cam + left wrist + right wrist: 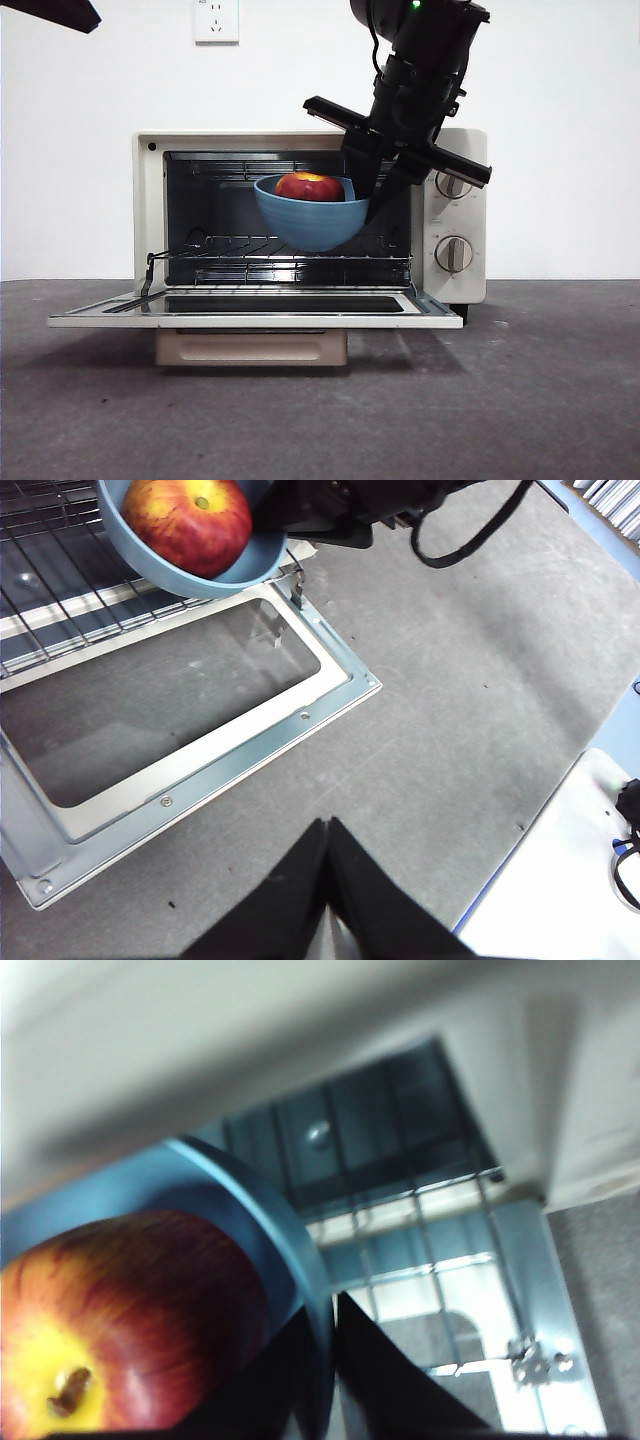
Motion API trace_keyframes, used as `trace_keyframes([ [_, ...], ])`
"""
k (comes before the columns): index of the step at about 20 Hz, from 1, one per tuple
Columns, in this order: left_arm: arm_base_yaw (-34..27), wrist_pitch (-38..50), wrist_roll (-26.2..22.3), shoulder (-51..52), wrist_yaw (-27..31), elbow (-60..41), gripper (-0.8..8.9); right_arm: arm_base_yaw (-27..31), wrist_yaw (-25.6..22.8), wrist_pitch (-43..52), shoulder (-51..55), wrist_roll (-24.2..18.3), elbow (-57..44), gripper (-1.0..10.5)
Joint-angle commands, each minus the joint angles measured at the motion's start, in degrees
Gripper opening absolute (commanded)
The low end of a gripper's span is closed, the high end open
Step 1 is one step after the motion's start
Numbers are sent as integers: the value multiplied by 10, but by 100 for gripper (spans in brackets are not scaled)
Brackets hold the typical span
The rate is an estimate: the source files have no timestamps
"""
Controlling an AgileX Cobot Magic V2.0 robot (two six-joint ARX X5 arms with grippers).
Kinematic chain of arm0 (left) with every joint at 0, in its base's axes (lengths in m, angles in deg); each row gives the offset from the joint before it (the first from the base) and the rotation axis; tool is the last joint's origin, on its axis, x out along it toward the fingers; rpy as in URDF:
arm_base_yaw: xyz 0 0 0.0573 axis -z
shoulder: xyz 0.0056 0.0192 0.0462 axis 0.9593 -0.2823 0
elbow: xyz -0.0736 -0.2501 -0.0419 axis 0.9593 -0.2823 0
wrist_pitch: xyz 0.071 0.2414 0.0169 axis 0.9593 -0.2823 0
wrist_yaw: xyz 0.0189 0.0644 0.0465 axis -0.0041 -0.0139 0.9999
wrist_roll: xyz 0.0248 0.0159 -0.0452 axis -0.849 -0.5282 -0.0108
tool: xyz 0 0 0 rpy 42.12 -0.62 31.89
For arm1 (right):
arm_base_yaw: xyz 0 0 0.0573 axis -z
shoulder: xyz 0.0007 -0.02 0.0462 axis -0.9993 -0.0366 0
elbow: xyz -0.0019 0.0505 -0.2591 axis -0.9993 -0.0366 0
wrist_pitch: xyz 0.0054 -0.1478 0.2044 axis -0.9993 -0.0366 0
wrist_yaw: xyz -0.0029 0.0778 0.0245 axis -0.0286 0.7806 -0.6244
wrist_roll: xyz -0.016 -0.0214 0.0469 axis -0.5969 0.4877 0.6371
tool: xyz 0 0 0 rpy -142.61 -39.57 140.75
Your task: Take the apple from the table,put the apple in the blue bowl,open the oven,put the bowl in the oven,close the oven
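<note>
The red apple (310, 186) (190, 520) (120, 1310) lies in the blue bowl (310, 225) (200, 575) (270, 1230). My right gripper (365, 195) (322, 1345) is shut on the bowl's right rim, one jaw inside and one outside. It holds the bowl tilted in the mouth of the oven (150, 200), just above the wire rack (290, 258) (420, 1250). The oven door (255, 310) (200, 750) lies open and flat. In the left wrist view my left gripper (327, 830) hangs shut and empty above the table (520, 400) in front of the door.
The oven's two knobs (453, 254) sit just right of the right arm (350, 510). A wall socket (216, 20) is above the oven. A white surface with cables (560, 880) borders the table beside my left gripper. The left arm shows as a black tip (60, 12).
</note>
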Motion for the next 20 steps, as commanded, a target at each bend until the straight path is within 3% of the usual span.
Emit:
trace_keyframes([
  [1, 4, 5, 1, -3, -1, 4, 7, -2, -13, 16, -10, 19, 16, 3],
  [6, 4, 5, 1, -3, -1, 4, 7, -2, -24, 17, -11, 16, 16, 5],
  [11, 6, 2, 1, -3, -1, 4, 7, -3, -24, 17, -11, 9, 16, 128],
  [20, 9, 2, 1, -3, -1, 4, 7, -5, -35, 27, -4, -30, 16, 128],
])
